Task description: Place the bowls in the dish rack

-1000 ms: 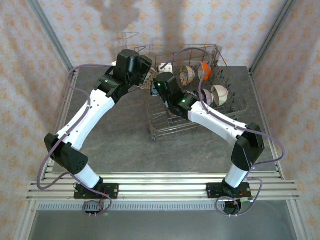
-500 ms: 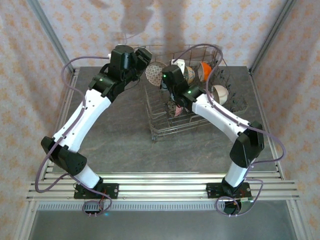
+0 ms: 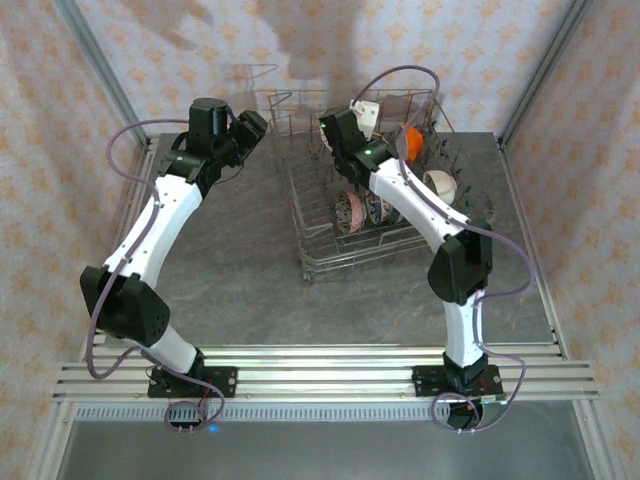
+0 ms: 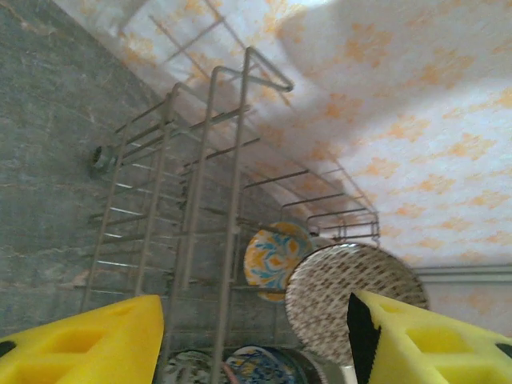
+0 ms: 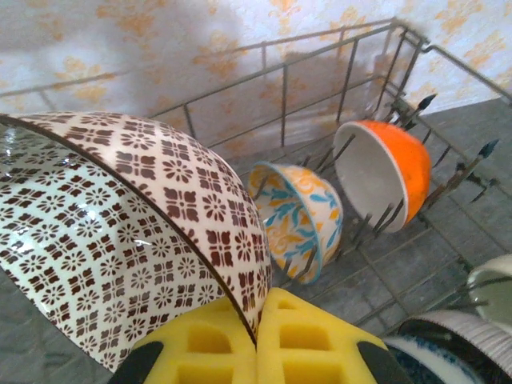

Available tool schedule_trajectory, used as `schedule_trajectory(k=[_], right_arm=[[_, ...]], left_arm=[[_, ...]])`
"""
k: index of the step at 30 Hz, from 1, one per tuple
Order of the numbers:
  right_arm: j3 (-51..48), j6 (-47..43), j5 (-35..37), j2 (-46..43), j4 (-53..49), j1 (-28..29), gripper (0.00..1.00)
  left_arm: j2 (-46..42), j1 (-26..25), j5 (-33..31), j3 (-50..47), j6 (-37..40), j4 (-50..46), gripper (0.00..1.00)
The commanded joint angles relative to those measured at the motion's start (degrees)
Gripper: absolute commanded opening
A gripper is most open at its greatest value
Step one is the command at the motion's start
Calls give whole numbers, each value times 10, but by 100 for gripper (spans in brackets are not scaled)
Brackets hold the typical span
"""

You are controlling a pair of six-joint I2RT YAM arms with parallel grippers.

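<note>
Across the right-hand half of the dark grey table (image 3: 230,260), close to the far wall, the dish rack (image 3: 320,240) is set -- a grey wire basket with tall open-grid sides and rows of upright tines; in the top view its long sides are seen to run away from the arm bases, skewed a little to the left at the far end.

Beside the rack's far-left corner the left gripper (image 4: 254,344) is held above the table; its yellow pads (image 4: 80,344) are spread well apart and nothing is gripped between them.

Over the far end of the rack the right gripper (image 5: 258,340) is closed; its pads are brought together on the rim of the brown-patterned bowl (image 5: 120,240), one pad inside the rim and one outside. This bowl is held tipped on edge, clear of the tines, its latticed inside turned towards the left arm.

Between the tines the other bowls are stood on edge: the blue-and-yellow bowl (image 5: 300,220) and, just to its right, the orange bowl (image 5: 388,168), both with their openings turned the same way -- to the left in the right wrist view; a cream bowl (image 3: 440,187) is lodged at the rack's right side; two patterned bowls (image 3: 352,212) are propped near the middle of the rack.
</note>
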Motion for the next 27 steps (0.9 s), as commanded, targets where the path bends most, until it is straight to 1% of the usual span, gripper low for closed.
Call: schedule_trajectory(k=[1, 4, 8, 11, 14, 18, 24, 27], right_arm=[[83, 20, 95, 44, -55, -5, 0], [157, 15, 124, 97, -91, -5, 0], [238, 12, 153, 157, -138, -6, 0], [249, 4, 187, 178, -133, -6, 0], [284, -4, 210, 198, -152, -6, 0], [282, -6, 229, 210, -141, -6, 0], [302, -1, 284, 239, -158, -6, 0], [316, -26, 314, 253, -151, -6, 0]], left_arm=[[17, 16, 50, -31, 57, 25, 61], [28, 28, 72, -74, 70, 56, 58], [57, 38, 97, -110, 96, 72, 54], [78, 42, 109, -120, 110, 71, 51], [96, 41, 123, -129, 112, 75, 49], [127, 39, 139, -132, 141, 58, 47], [158, 22, 162, -123, 173, 34, 47], [172, 12, 175, -114, 180, 27, 46]])
